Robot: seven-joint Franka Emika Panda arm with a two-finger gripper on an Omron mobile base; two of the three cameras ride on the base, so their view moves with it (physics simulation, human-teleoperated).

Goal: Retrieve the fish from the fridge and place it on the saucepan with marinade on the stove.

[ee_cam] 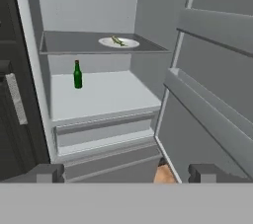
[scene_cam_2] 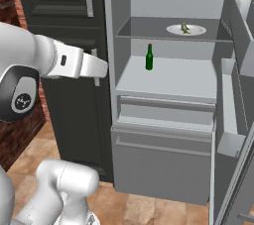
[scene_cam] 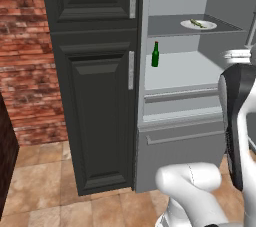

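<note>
The fridge [scene_cam: 180,156] [scene_cam_2: 163,169] [ee_cam: 89,1] stands open, its door [scene_cam_2: 238,95] [ee_cam: 217,94] swung out to the right. On its upper shelf lies the fish [scene_cam: 197,23] [scene_cam_2: 185,28] [ee_cam: 117,41], a small olive-green sliver resting on a white plate [scene_cam: 207,26] [scene_cam_2: 196,31] [ee_cam: 129,44]. My gripper [ee_cam: 127,173] is open with nothing between its fingers. It is well in front of the fridge and higher than the fish's shelf. The saucepan, the marinade and the stove are out of view.
A green glass bottle [scene_cam: 155,55] [scene_cam_2: 149,58] [ee_cam: 77,75] stands upright at the left of the shelf below the plate. A tall dark panelled cabinet [scene_cam: 95,96] [scene_cam_2: 54,1] adjoins the fridge on the left, with a brick wall [scene_cam: 25,56] beyond it.
</note>
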